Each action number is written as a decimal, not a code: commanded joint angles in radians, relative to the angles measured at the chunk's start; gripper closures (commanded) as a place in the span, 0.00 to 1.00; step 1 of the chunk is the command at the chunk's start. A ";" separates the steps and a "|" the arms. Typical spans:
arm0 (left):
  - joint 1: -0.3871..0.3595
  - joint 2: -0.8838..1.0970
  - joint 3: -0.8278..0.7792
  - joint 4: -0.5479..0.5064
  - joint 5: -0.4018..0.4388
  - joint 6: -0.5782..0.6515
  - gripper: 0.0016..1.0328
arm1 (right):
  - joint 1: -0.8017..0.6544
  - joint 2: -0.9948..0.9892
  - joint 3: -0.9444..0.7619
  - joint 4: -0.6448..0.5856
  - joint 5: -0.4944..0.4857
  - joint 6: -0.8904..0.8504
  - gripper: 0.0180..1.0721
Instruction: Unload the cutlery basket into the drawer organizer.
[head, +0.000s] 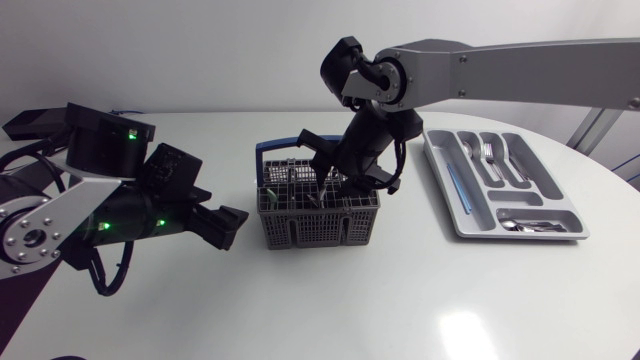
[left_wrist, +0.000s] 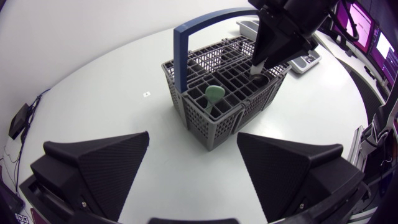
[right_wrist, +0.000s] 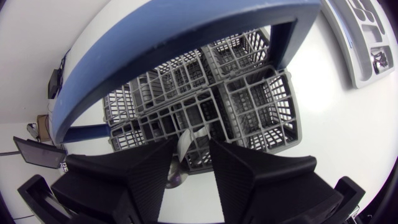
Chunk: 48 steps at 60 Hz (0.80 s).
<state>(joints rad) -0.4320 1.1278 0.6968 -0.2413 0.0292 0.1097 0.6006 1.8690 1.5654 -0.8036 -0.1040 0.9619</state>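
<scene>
The left gripper (head: 224, 228) hangs wide open and empty over the bench (head: 400, 300), near the left side of the basket (head: 320, 218). The grey basket stands mid-bench with its blue handle (left_wrist: 181, 56) up and a green-tipped utensil (left_wrist: 215, 93) in one cell. The right gripper (head: 325, 188) is down inside it, its fingers nearly together on a silver utensil (right_wrist: 185, 144). The organizer (head: 520, 236) lies well apart to the right, with cutlery (head: 490, 155) in its compartments.
</scene>
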 joint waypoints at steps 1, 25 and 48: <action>0.009 0.010 0.013 0.013 0.011 0.019 0.04 | 0.008 0.035 0.018 0.014 0.007 0.024 0.64; -0.007 -0.020 -0.011 -0.023 0.077 0.045 0.04 | 0.019 0.050 0.016 0.052 0.030 0.015 0.80; -0.013 -0.031 -0.031 -0.027 0.086 0.045 0.04 | 0.031 0.015 -0.001 0.040 0.041 0.000 0.94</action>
<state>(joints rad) -0.4351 1.1130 0.6937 -0.2611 0.1047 0.1333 0.6220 1.8961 1.5681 -0.7555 -0.0738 0.9611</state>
